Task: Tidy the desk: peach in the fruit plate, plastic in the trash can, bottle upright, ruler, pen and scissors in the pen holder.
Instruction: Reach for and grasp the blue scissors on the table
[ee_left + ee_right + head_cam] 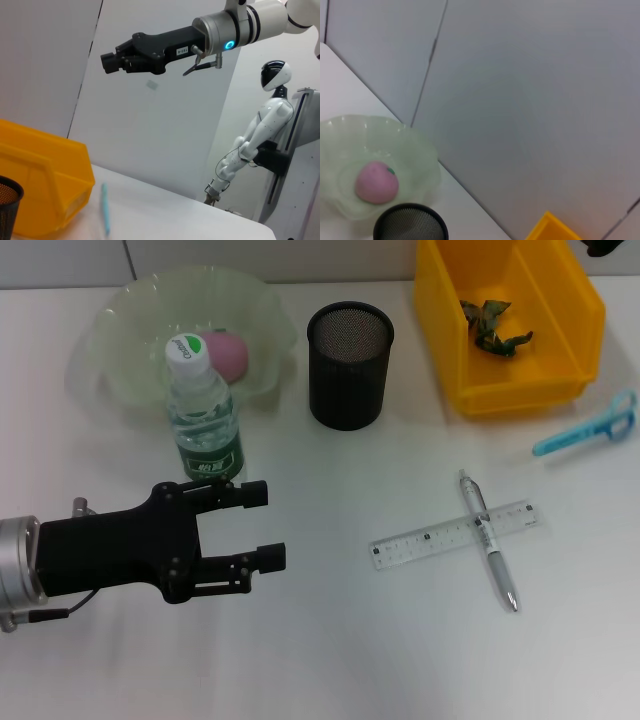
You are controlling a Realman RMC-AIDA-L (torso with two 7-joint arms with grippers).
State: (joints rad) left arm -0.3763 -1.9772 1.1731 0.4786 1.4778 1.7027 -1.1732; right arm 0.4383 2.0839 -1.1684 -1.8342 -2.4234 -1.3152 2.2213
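The bottle stands upright in front of the fruit plate, which holds the pink peach. My left gripper is open just below the bottle, apart from it and holding nothing. A clear ruler lies under a silver pen, crossed on the table. Blue scissors lie at the right. Green plastic sits in the yellow trash can. The black mesh pen holder looks empty. My right gripper hangs high above the table.
The fruit plate, pen holder and trash can line the far edge of the white table. A white humanoid figure stands beyond the table in the left wrist view. The right wrist view shows the peach and the pen holder's rim.
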